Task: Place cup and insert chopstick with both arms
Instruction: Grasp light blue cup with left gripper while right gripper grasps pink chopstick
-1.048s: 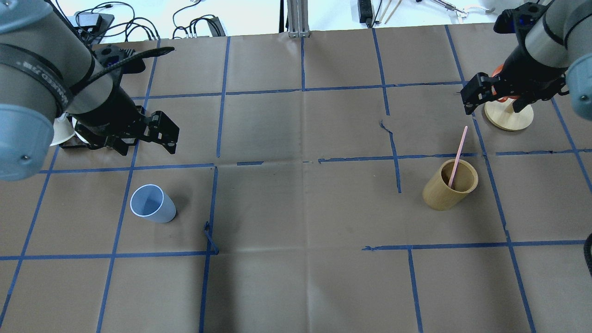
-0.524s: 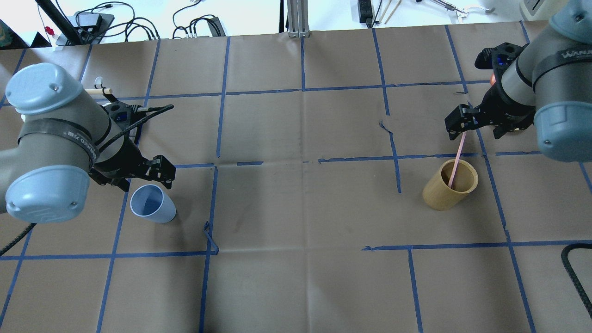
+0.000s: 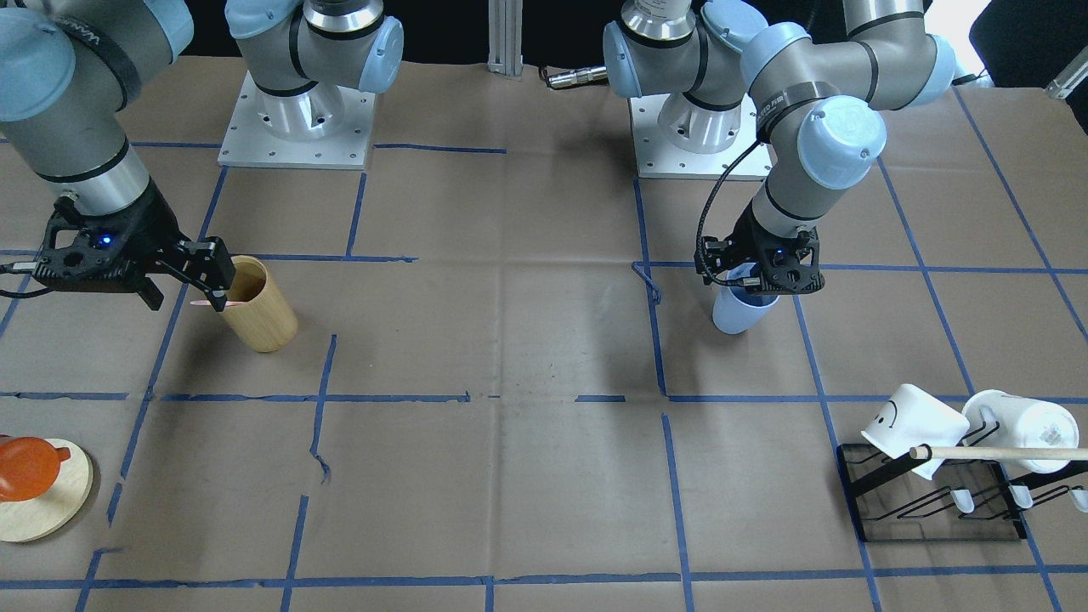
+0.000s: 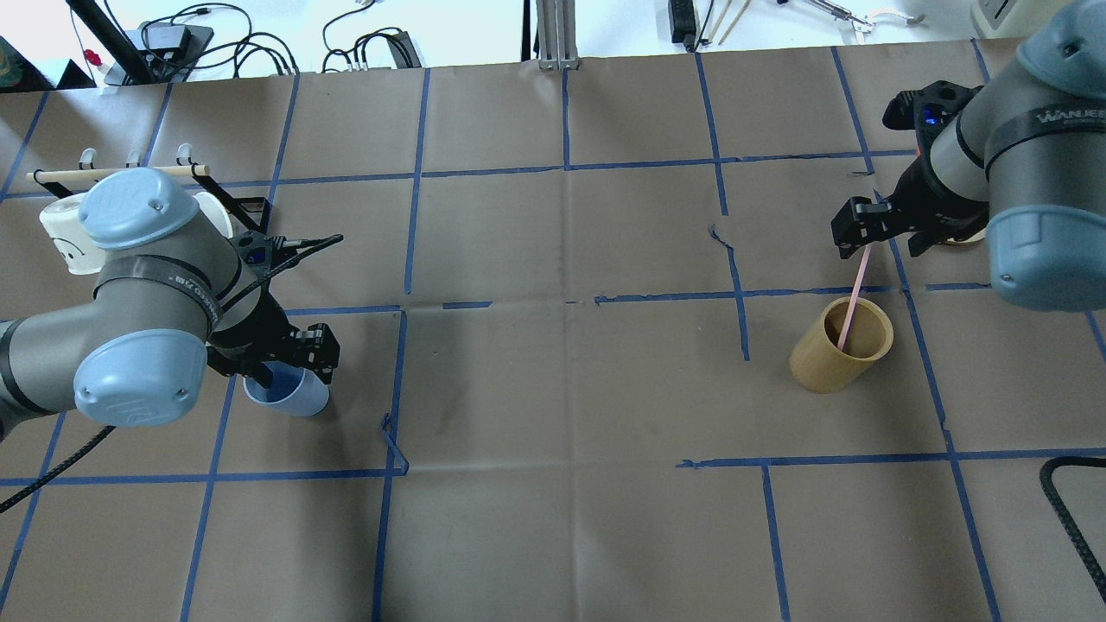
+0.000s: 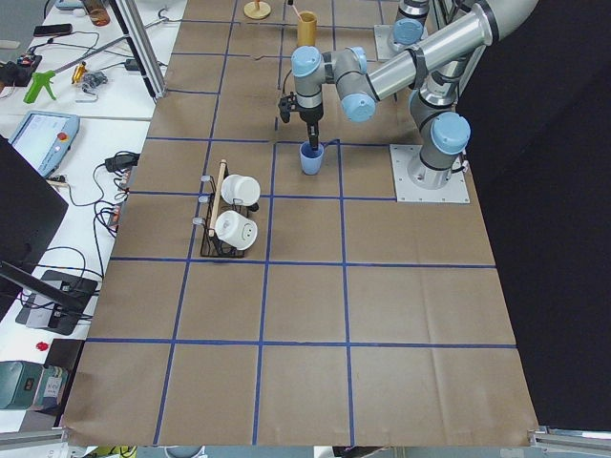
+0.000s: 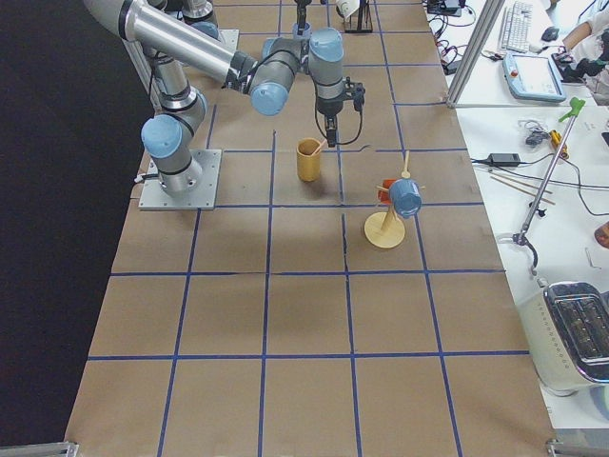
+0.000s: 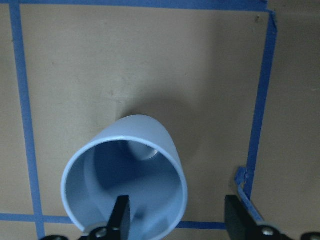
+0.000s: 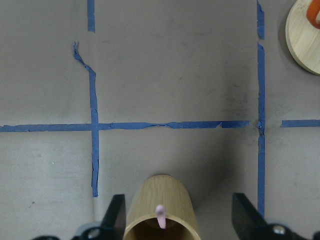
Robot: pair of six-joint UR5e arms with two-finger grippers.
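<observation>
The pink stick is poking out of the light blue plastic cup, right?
No. The thin pink chopstick is poking out of the tan wooden cylinder holder, not the light blue plastic cup. The overhead exterior view shows it.

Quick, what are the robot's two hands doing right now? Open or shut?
Left gripper: open, straddling the blue cup's rim.
Right gripper: open, either side of the pink chopstick, not pinching it.
</observation>
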